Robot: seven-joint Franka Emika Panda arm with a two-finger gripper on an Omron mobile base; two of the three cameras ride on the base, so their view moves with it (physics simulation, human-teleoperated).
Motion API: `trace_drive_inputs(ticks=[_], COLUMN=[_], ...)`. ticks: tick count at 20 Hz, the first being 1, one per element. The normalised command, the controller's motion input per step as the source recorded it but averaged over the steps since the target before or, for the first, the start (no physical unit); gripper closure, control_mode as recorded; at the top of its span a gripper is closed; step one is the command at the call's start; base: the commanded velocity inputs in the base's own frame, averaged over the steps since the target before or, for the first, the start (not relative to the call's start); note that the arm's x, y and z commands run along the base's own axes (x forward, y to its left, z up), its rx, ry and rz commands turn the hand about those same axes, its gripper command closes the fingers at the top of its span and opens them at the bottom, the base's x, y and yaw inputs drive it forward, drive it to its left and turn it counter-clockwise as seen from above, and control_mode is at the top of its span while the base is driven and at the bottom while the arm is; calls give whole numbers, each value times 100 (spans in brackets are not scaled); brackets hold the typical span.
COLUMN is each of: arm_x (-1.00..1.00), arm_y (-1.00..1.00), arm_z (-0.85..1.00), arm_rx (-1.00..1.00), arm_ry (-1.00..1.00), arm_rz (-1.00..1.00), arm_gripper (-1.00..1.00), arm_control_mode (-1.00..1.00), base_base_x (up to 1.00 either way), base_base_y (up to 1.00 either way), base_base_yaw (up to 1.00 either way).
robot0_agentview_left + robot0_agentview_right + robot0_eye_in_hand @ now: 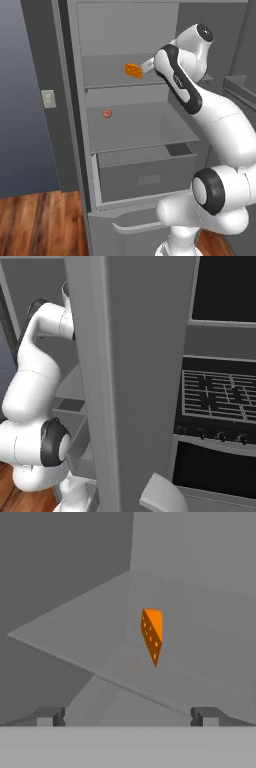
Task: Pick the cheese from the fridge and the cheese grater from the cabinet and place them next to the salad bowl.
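Step in hand: reaching for the cheese [152, 634], which sits on the fridge [135, 130] upper shelf. Gripper [128, 716] jaws spread wide, empty, short of the wedge. Next: advance until they straddle it, then close.

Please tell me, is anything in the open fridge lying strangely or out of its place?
Little stands out. The cheese sits on the upper shelf of the fridge, lying flat on its triangular side in the hand view. The small reddish ball rests on the shelf below. The claw is open, short of the cheese.
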Motion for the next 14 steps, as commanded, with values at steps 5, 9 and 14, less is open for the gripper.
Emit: trace_drive_inputs(ticks=[5, 9, 14], arm_x=[40, 39, 39], arm_y=[0, 0, 5], arm_z=[-16, -12, -12], arm_rx=[0, 0, 0], arm_ry=[0, 0, 0], arm_rz=[1, 2, 0], arm_gripper=[-100, -100, -100], arm_control_mode=[-100, -100, -100], base_base_x=[0, 0, 0], base_base_y=[0, 0, 0], base_base_yaw=[0, 0, 0])
